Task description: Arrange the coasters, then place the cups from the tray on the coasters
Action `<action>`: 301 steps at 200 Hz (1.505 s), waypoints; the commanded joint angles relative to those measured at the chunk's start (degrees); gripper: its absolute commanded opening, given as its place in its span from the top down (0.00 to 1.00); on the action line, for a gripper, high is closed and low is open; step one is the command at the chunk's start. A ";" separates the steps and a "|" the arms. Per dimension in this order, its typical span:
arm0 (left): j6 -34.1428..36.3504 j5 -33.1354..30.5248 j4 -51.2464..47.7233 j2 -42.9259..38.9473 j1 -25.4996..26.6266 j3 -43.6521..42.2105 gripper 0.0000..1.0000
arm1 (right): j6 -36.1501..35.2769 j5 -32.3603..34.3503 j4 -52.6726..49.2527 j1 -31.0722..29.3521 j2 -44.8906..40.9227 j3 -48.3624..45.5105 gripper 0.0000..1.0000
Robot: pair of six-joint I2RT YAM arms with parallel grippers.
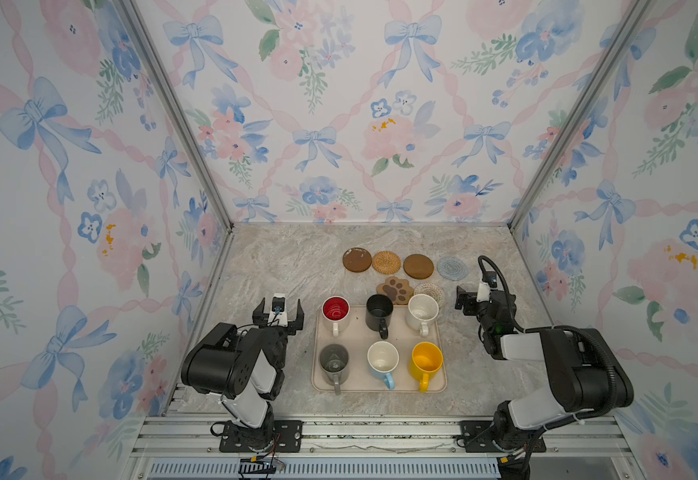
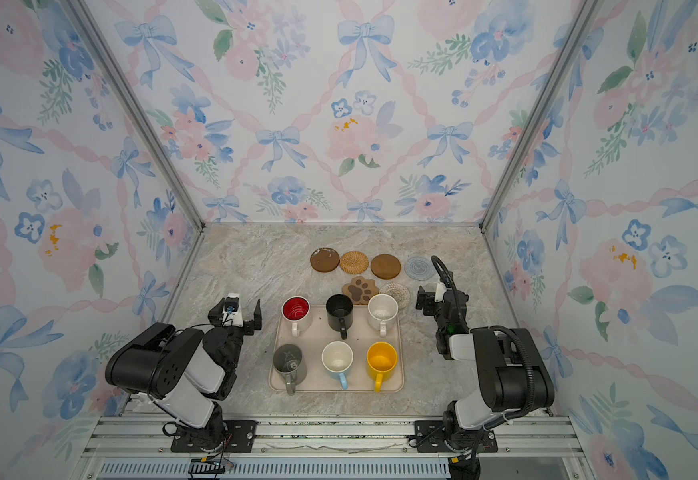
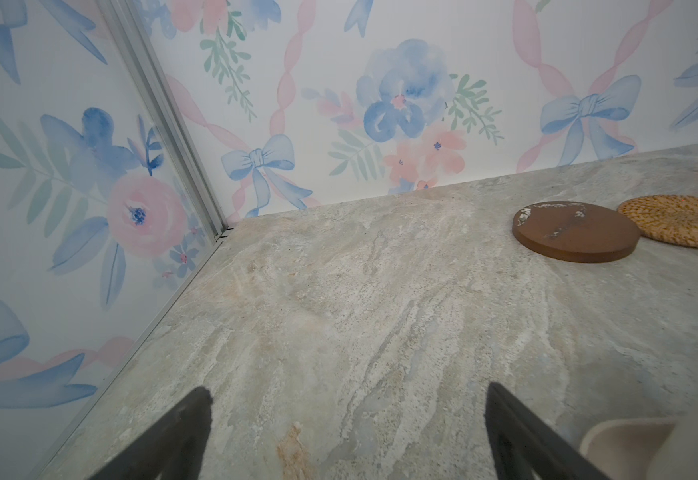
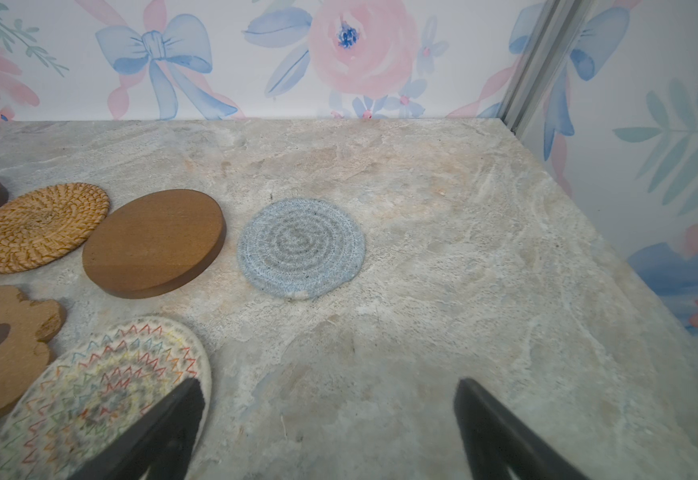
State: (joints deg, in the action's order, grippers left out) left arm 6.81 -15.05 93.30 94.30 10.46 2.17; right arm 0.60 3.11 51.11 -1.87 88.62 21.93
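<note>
The left gripper and right gripper both gape, empty. The cream coaster lies at the right gripper's 9 o'clock, crowding the paw coaster at 12 o'clock of the tray. The right gripper would best pinch its free edge and slide it clear of the cups.

Three walls papered in white with watercolour pink flowers, blue bows and a pink ribbon lattice closed in the space at the back and on both sides, and silver aluminium frame posts ran up the two far corners. The bottom of the cell was a flat tabletop of beige-grey marble-patterned stone, evenly and softly lit, with only faint shadows. Along its near edge ran silver aluminium rails, and just in front of them a pale slotted grille strip.
</note>
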 commanded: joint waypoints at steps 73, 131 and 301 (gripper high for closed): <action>-4.35 -0.86 -12.17 -2.96 -3.21 6.97 0.02 | -0.35 -0.90 0.19 0.29 -0.03 0.83 0.03; -4.65 -1.96 -10.58 -2.81 -3.15 6.29 0.10 | -0.37 -0.82 0.22 0.29 -0.03 0.81 0.03; -13.81 12.85 -106.22 2.05 7.86 79.09 0.16 | 7.66 -0.21 -67.09 -10.88 -11.71 38.11 0.01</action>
State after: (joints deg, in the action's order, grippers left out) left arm -7.73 -4.27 6.63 87.24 15.20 70.22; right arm 6.98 2.15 -9.13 -11.20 76.20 56.82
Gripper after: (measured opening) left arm 0.811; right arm 0.989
